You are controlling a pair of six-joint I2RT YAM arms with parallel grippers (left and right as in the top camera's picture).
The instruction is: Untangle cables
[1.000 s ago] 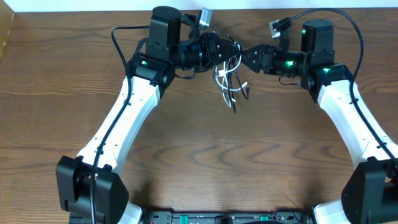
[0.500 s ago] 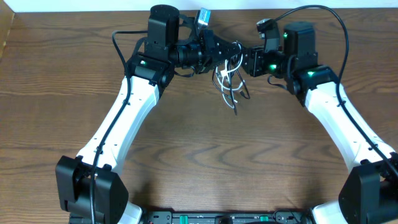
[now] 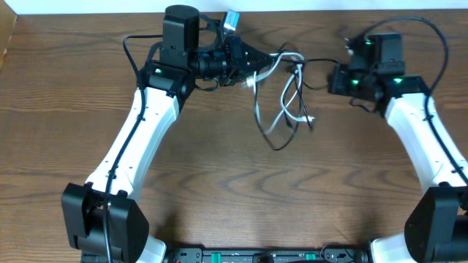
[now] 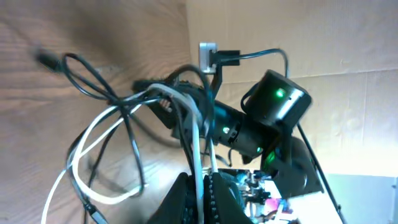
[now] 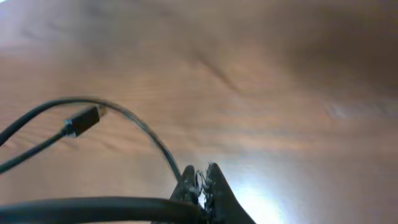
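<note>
The cables, one white (image 3: pixel 261 109) and the others black (image 3: pixel 314 64), hang in a loose tangle from my left gripper (image 3: pixel 252 62) down over the table. In the left wrist view the left gripper (image 4: pixel 202 193) is shut on the white cable (image 4: pixel 99 121) and a black one (image 4: pixel 87 68). My right gripper (image 3: pixel 330 79) sits to the right of the tangle. One black strand is stretched from the tangle to it. In the right wrist view the right gripper (image 5: pixel 201 180) is shut on that thin black cable (image 5: pixel 140 127). A small plug (image 5: pixel 83 122) shows at the left.
The wooden table (image 3: pixel 234 190) spreads below the tangle. A cardboard piece (image 3: pixel 6 36) lies at the far left edge. The right arm (image 4: pixel 273 106) faces the left wrist camera across the cables. Thick black arm wires (image 3: pixel 428 29) loop above the right arm.
My right gripper has shut on a black cable and pulled away to the right. The tangle has spread wider and hangs lower. The left gripper has shifted slightly left, still gripping.
</note>
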